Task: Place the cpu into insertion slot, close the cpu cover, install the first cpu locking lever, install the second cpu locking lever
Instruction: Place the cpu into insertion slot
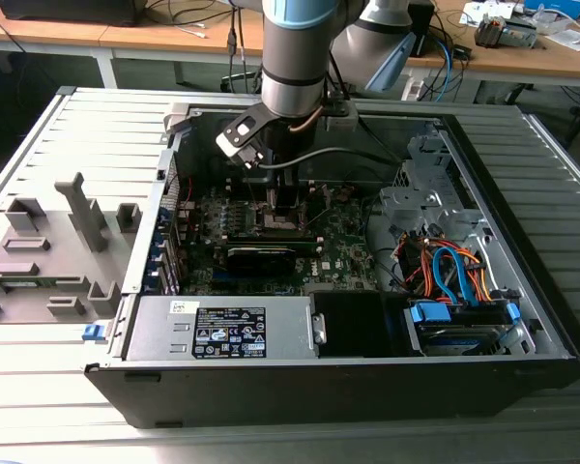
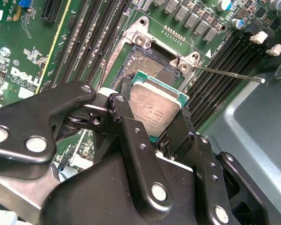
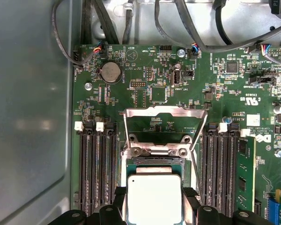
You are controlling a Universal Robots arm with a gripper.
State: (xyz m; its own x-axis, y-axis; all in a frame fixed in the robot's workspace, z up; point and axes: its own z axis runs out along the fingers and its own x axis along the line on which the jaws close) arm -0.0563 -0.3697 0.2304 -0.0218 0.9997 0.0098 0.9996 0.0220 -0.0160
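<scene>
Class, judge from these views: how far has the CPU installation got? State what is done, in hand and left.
Done: none of the four steps shows as finished. In hand: the gripper is shut on the cpu, held over the open socket, whose contacts are partly exposed. Left: seating the chip; the cpu cover stands raised, and one locking lever sticks out unlatched.

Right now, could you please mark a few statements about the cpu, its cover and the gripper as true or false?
1. The gripper is shut on the cpu. True.
2. The cpu cover is closed over the socket. False: it stands swung open.
3. The cpu sits seated in the socket. False: the gripper holds it, and some socket contacts show bare beside it.
4. Memory slots flank the socket on both sides. True.
</scene>
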